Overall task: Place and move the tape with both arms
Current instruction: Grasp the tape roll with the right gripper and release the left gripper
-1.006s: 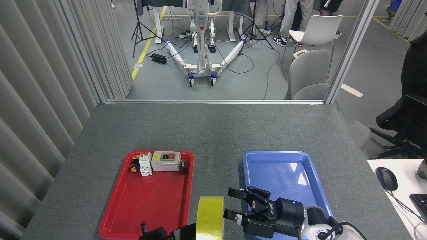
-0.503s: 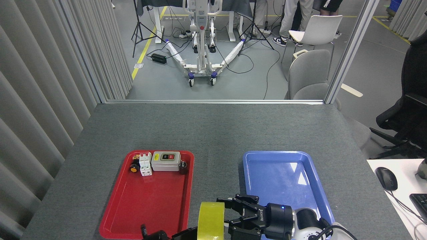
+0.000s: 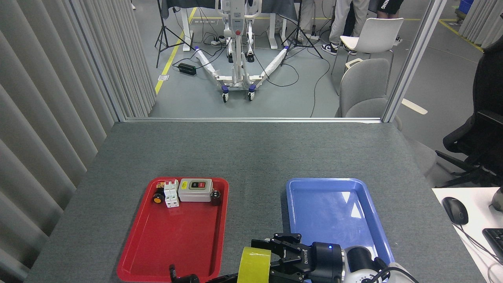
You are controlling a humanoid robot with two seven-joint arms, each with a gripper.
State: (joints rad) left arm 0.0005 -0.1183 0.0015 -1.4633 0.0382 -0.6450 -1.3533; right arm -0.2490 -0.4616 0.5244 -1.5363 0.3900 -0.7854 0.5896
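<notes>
A grey felt-like table (image 3: 251,157) fills the foreground, bounded at its far edge by a metal rail (image 3: 251,119). Pale vertical slats (image 3: 51,90) line the left side, and a slanted metal post (image 3: 412,63) rises on the right. Beyond lies a grey floor (image 3: 306,98) with a yellow line (image 3: 169,63), loose black cables, two tripods, and a white wheeled frame (image 3: 235,74). A white chair (image 3: 373,37) and a grey chair (image 3: 363,88) stand to the right, a black office chair (image 3: 483,129) further right. A white desk (image 3: 467,220) holds a mouse (image 3: 455,210).
</notes>
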